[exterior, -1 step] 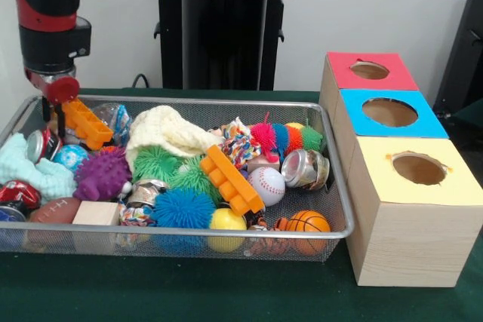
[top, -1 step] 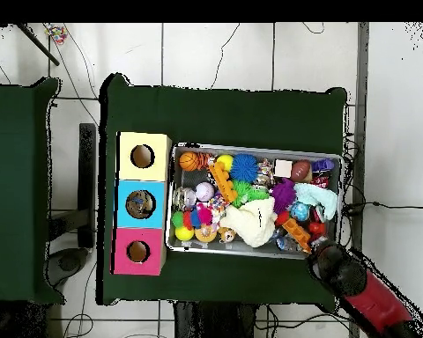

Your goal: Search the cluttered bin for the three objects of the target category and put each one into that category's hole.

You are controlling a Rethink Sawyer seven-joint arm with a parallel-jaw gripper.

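A wire bin (exterior, -1 step: 226, 100) holds a heap of toys. An orange studded brick (exterior, -1 step: 87, 124) lies tilted at the bin's far left corner, its upper end right under my gripper (exterior, -1 step: 62, 107). The gripper does not hold it. A second orange brick (exterior, -1 step: 230, 180) rests in the middle of the heap. A plain wooden cube (exterior, -1 step: 96, 213) sits at the front left. Seen from overhead, the gripper (top, -1 step: 319, 253) hangs over the bin's corner, next to the brick (top, -1 step: 294, 233).
Three wooden boxes with round holes stand in a row beside the bin: red top (exterior, -1 step: 343, 65), blue top (exterior, -1 step: 355, 107), yellow top (exterior, -1 step: 377, 179). The heap also has spiky balls, a baseball (exterior, -1 step: 267, 185), a small basketball (exterior, -1 step: 308, 222), cans and knitted cloths.
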